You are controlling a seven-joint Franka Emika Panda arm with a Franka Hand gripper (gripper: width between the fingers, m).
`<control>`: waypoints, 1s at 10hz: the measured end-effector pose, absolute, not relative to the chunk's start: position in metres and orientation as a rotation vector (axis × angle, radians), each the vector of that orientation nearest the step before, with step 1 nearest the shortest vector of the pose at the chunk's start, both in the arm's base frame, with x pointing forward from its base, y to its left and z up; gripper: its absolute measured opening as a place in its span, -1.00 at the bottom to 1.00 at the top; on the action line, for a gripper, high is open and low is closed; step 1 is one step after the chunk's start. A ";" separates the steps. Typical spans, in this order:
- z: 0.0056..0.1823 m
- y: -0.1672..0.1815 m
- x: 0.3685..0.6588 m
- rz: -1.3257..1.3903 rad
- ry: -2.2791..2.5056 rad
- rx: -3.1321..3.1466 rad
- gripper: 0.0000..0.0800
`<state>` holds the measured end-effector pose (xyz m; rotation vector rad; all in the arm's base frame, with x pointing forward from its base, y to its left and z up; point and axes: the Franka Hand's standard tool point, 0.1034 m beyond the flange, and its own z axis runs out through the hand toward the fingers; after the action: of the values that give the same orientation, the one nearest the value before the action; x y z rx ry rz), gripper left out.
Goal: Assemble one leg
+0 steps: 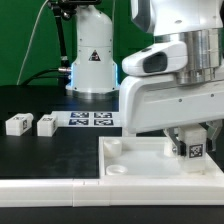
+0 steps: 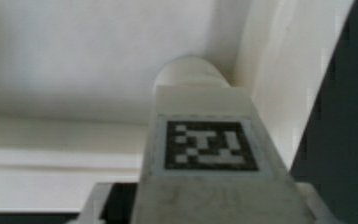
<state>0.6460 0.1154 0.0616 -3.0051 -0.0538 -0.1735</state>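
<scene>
Nearest, at the exterior view's right, the arm (image 1: pixel 165 95) reached straight down over the large white tray-like piece (image 1: pixel 135 160) on the black table (image 1: pixel 55 155). The gripper (image 1: pixel 191 150) was clamped on the leg (image 1: pixel 194 153), held upright above the tray piece's near corner on that side. Whether the leg touched the piece could not be told.

In the wrist view the leg (image 2: pixel 208 115) was a plain white block with a black-and-white square tag (image 2: pixel 211 146) on its face and a rounded tip pointing at the tray's inner corner (image 2: pixel 247 50).

Farther back, at the exterior view's left, two more legs (image 1: pixel 17 124) (image 1: pixel 46 124) lay side by side. Just beside them was the marker board (image 1: pixel 90 118), with the arm's base (image 1: pixel 92 65) behind.
</scene>
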 end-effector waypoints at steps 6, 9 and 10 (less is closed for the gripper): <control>0.061 0.110 0.640 -0.094 1.042 -2.773 -0.27; 0.061 0.110 0.638 -0.044 1.619 -2.486 -0.27; 0.060 0.110 0.637 -0.036 1.716 -2.425 -0.27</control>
<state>0.6373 0.1104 0.0601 -2.4247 1.7156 -0.0365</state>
